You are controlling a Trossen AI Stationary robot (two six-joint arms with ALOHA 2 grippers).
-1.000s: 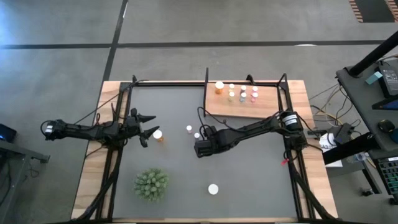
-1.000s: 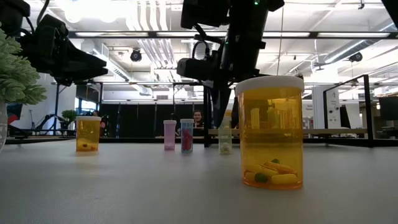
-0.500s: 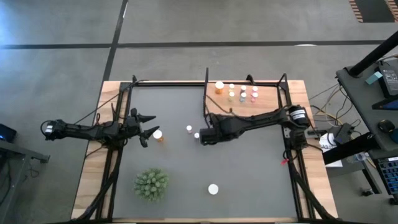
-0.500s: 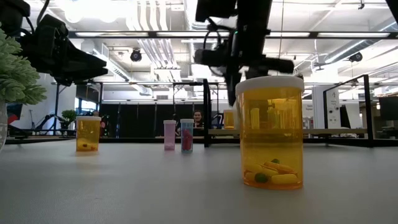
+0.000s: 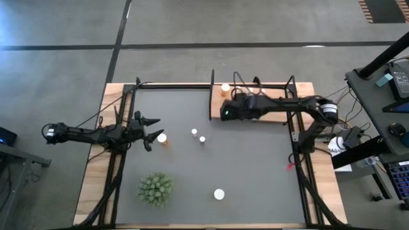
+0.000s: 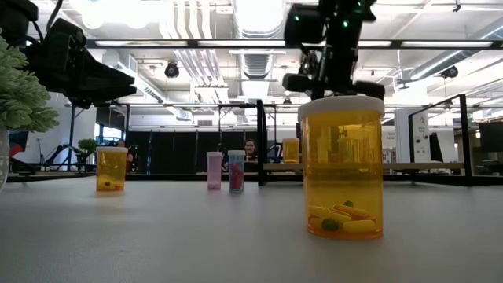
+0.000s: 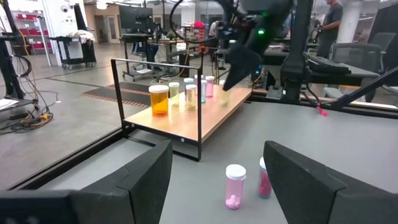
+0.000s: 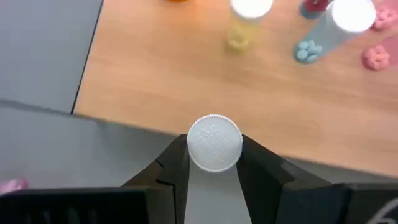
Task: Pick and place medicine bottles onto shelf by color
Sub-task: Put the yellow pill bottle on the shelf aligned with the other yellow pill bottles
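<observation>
2 fingers of right end effector [image 8: 214, 163] clamping white-capped bottle [image 8: 214, 143], above shelf [image 8: 186, 74]

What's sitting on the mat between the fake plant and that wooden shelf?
In the high view, two small white-capped bottles stand on the dark mat between the green plant and the wooden shelf. The left wrist view shows one of them as pink-bodied.

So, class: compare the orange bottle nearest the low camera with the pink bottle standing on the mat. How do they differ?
The orange bottle has a clear amber body with yellow and green pills at the bottom; the pink bottle has a pale pink body with pink pills. The orange bottle is wider, with a broader cap, than the pink bottle. Both stand upright on the mat, white caps on, untouched by either end effector.
</observation>
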